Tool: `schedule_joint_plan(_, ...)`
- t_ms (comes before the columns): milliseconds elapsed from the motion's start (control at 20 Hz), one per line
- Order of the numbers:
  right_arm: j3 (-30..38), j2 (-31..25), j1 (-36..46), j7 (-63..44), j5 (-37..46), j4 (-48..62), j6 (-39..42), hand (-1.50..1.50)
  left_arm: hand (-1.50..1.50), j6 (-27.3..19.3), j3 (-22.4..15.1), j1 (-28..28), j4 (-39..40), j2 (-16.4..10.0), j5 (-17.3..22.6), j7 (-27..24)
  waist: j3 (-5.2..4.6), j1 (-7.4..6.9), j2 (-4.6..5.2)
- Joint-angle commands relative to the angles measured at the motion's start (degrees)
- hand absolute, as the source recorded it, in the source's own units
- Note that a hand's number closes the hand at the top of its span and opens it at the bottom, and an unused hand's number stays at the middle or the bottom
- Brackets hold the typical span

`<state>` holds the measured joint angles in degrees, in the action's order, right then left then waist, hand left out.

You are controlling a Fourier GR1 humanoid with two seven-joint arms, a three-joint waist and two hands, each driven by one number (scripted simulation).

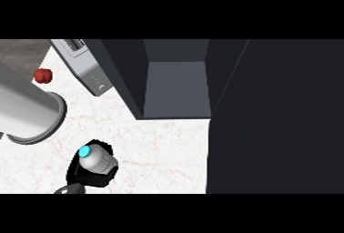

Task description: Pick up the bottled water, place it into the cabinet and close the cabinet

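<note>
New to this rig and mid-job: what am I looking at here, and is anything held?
This single view is from the robot's head, looking steeply down at a white counter. The robot is a humanoid with black hands. Its left hand, low at the left, has its fingers curled round a bottle with a blue cap. The right hand is not in view. Ahead stands the cabinet, open, its dark door swung out at the right. At the top left are a toaster and a small red thing. The big grey cylinder at the left edge may be a forearm; I cannot tell.
</note>
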<state>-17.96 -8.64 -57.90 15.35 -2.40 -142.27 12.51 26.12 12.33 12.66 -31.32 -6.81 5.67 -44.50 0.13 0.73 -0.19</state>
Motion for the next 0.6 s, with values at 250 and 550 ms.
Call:
schedule_joint_plan(250, 1.4, -1.9, -4.2, 1.1, -3.1, -4.2, 1.5, -1.5, 1.5, -11.6, -4.6, -1.2, -6.6, 6.7, 7.7, -3.1, -0.1, -0.08, -0.18)
schedule_joint_plan(550, 2.4, -2.4, -4.0, -1.9, -5.0, -6.9, 1.3, -1.5, 1.5, -17.4, -14.8, 1.4, -11.7, 6.8, 17.1, 2.5, -0.13, 0.0, -0.07)
